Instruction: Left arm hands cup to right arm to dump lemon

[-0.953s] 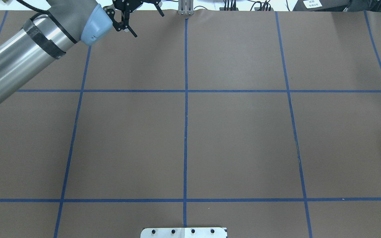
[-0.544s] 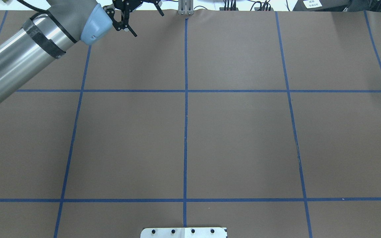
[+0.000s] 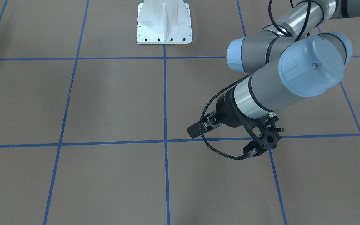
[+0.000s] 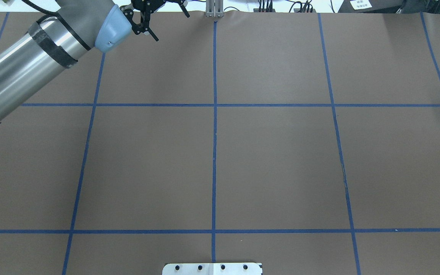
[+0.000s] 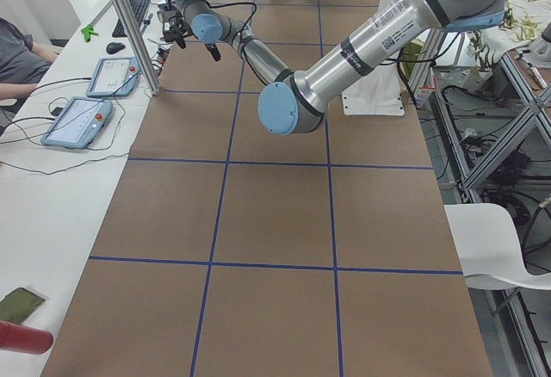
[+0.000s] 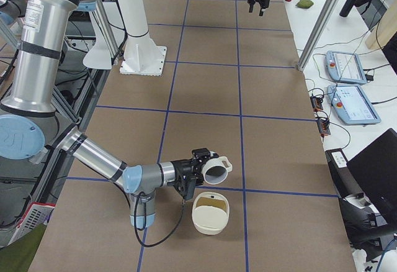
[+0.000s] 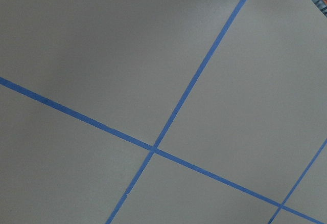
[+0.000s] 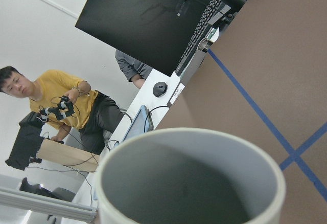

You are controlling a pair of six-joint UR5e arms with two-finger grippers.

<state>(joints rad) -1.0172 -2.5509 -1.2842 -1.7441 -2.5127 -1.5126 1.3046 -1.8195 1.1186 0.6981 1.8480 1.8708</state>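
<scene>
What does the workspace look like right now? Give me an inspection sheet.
Surface: brown table, blue tape grid.
Job's things: cup tipped sideways at the right end effector, above a cream bowl; lemon not clearly seen.
Clutter: nothing seen.
End effectors: left end effector open, empty; right holding the cup.
Cables: black cable loops below the left wrist.
Surroundings: seated person, monitor, tablets on the side bench.

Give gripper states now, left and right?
Left gripper: open, empty.
Right gripper: closed on the cup, holding it.
</scene>
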